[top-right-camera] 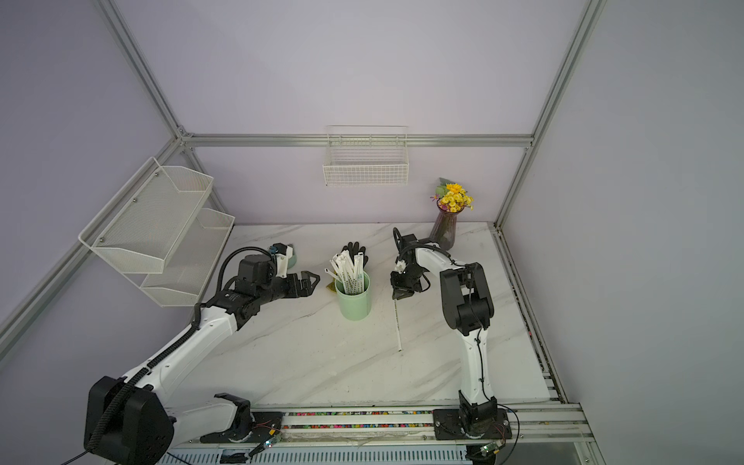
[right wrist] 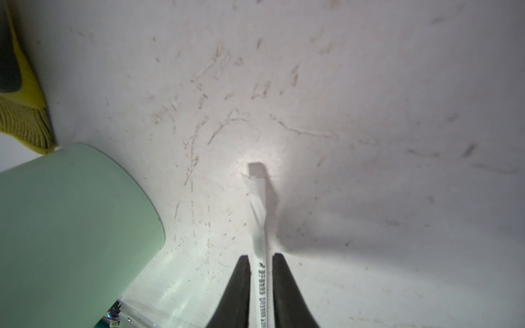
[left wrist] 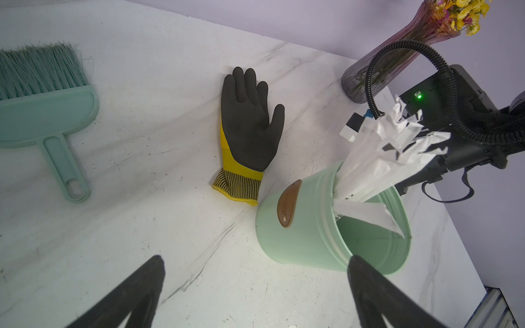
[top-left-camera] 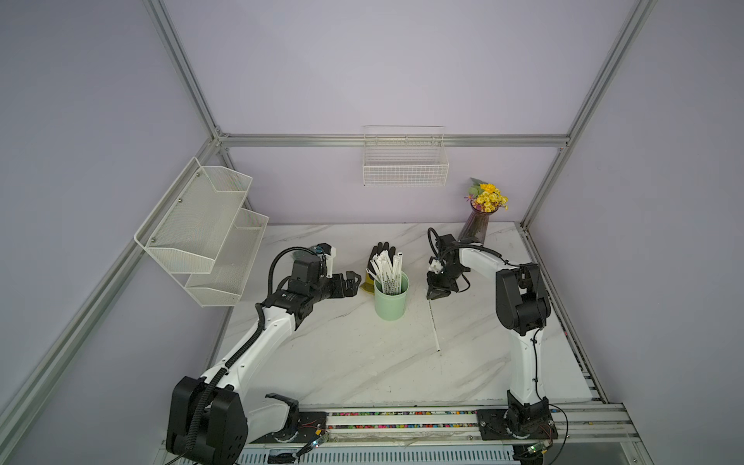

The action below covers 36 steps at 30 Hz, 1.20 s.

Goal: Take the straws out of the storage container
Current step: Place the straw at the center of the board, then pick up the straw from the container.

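The mint-green storage container stands mid-table with a bundle of white paper-wrapped straws leaning out of it. One straw lies flat on the marble to the container's right. Over that straw's far end my right gripper points down, its jaws a sliver apart on either side of the straw. My left gripper hovers wide open just left of the container, holding nothing.
A black-and-yellow glove lies behind the container. A teal hand brush sits at the far left. A vase of yellow flowers stands back right. A wire basket and a mesh rack hang on the walls.
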Tool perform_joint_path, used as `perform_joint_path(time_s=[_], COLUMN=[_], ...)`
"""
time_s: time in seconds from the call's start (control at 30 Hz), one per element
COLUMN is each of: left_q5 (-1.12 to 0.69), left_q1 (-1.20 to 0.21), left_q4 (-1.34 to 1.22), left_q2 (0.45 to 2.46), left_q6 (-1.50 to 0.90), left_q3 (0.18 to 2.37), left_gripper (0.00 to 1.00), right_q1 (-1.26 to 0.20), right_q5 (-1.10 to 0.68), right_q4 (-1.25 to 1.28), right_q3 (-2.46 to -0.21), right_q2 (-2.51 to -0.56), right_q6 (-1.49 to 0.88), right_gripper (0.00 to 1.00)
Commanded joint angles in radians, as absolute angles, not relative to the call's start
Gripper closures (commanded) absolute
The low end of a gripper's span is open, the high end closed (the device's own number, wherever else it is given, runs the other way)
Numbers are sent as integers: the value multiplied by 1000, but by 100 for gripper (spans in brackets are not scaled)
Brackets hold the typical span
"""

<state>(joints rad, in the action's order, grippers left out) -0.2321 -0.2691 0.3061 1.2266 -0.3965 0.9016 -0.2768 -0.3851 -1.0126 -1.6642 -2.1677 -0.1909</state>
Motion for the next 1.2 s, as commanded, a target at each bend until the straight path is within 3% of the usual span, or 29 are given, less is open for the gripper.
perform_joint_path(time_s=[0.0,0.2,0.4,0.7,1.17], left_q5=[-235,-227,-238,-247,-245], left_q1=[-272,-271,-272,-272,-272], left_q4=[295,294,295,295,300], left_q2=[1200,1169,1158,1150,1151], left_q6=[-374,-380,-387,-392,-382], left_q3=[932,925,925,922,919], left_gripper=[0,0,0,0,0], right_q1=[-277,-339,-483,-607,-614], right_q5=[-355,-298,-217,-155,-175], right_q4=[-943,-727,-559,-570,-526], right_q3=[-1622,-1460,-1375,-1459,-1517], right_q2=[-2026,-1726,-1532,-1626,-1750], right_q6=[-219,-246,-275,-307,-347], right_gripper=[80,80,71,72,72])
